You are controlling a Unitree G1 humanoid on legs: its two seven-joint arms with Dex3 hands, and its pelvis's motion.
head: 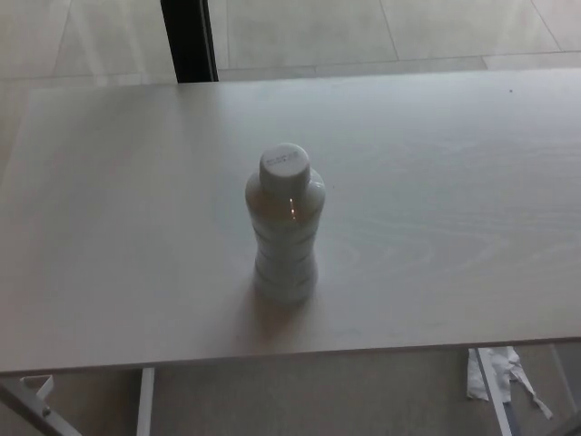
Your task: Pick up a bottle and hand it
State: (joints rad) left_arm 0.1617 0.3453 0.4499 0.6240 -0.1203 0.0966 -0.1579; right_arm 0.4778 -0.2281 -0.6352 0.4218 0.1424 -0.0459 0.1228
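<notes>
item: white, ribbed plastic bottle (285,227) with a white screw cap (284,163), upright and closed, standing near the middle of the table, a little toward its near edge. nothing touches it.

support: pale, wood-grain table top (454,227), otherwise bare around the bottle.

surroundings: dark vertical post (189,41) beyond the far edge; light tiled floor (381,32) behind; white table frame (145,400) and a scrap of white paper or tape (495,372) below the near edge.

robot: neither the left nor the right hand shows, so their state cannot be told.

progress: judged as not begun; bottle ungrasped, with reach, grasp, lift and handover all remaining. no recipient is visible.
</notes>
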